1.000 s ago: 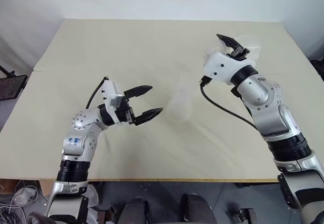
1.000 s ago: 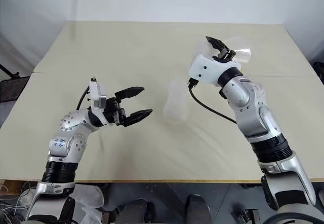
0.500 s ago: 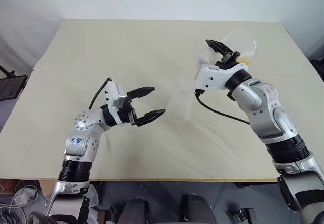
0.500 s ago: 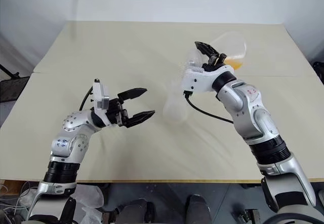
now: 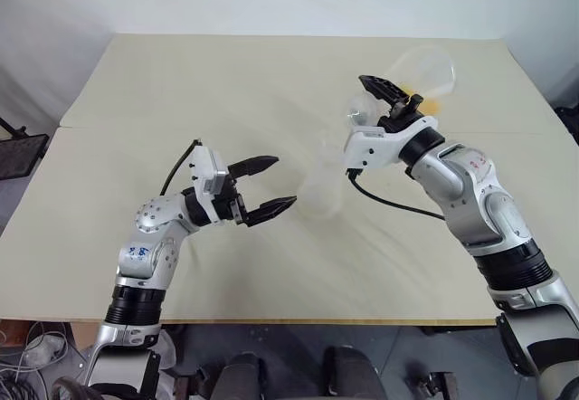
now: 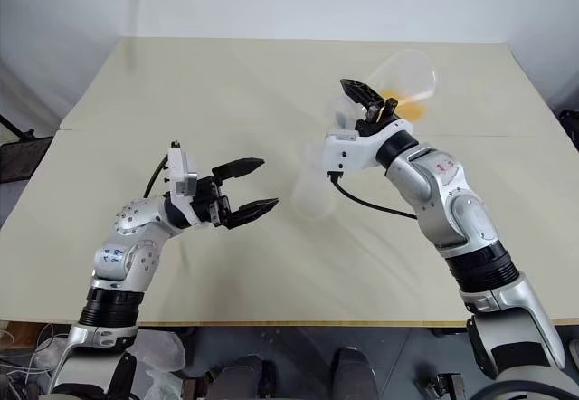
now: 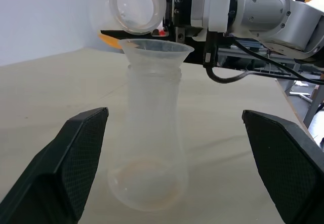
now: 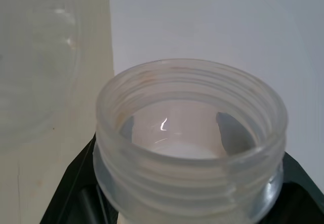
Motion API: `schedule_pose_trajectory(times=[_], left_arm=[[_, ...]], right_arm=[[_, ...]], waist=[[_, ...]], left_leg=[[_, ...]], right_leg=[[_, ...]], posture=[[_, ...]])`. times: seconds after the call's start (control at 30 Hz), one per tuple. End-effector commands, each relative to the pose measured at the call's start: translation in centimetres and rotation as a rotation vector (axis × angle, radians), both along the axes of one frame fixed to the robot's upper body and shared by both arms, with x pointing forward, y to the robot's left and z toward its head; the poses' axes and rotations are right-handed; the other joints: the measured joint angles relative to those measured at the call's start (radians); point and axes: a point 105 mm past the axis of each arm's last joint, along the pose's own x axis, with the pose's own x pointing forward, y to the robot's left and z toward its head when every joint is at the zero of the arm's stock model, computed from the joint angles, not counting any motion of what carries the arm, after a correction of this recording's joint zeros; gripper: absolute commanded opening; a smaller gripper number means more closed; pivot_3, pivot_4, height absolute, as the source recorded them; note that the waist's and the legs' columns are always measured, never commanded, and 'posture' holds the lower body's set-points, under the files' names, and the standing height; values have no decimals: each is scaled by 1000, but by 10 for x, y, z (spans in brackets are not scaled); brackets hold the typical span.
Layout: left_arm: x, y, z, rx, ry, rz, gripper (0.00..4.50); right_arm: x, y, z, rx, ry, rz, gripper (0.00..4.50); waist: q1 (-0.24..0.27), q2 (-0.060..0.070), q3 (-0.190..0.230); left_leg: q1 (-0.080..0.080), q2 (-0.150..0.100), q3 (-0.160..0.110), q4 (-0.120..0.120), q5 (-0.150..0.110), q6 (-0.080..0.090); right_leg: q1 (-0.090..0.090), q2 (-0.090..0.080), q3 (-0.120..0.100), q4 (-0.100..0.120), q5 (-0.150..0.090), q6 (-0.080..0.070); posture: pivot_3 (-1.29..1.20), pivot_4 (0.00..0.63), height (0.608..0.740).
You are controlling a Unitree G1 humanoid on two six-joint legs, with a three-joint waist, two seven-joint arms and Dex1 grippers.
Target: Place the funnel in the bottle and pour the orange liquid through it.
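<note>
From the head, the two eye views look forward and down across the tabletop (image 5: 271, 83), sharing both arms. The left wrist camera sits low, facing level at the bottle (image 7: 149, 148) close by, the right arm beyond. The right wrist camera presses close against the larger flask's threaded neck (image 8: 190, 133).

Funnel (image 7: 156, 48) stem, hidden inside bottle (image 7: 152, 148) neck.
</note>
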Motion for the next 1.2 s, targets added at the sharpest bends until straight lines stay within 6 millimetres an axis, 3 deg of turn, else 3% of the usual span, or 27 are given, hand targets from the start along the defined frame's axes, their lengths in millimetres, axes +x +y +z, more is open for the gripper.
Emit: schedule_pose_trajectory(times=[0.03,1.2], left_arm=[[-6,-3,11,-13,-57,-16,4500],[-5,-6,16,-47,-71,-2,4500]], right_arm=[[-6,-2,15,-21,-84,9,2481],[-9,0,24,-135,-229,33,2481]], waist=[[0,0,0],[0,0,0]], left_leg=[[0,0,0,0,0,0],[0,0,0,0,0,0]], right_leg=[[0,0,0,0,0,0],[0,0,0,-1,0,0]], posture=[[0,150,740],[0,150,740]])
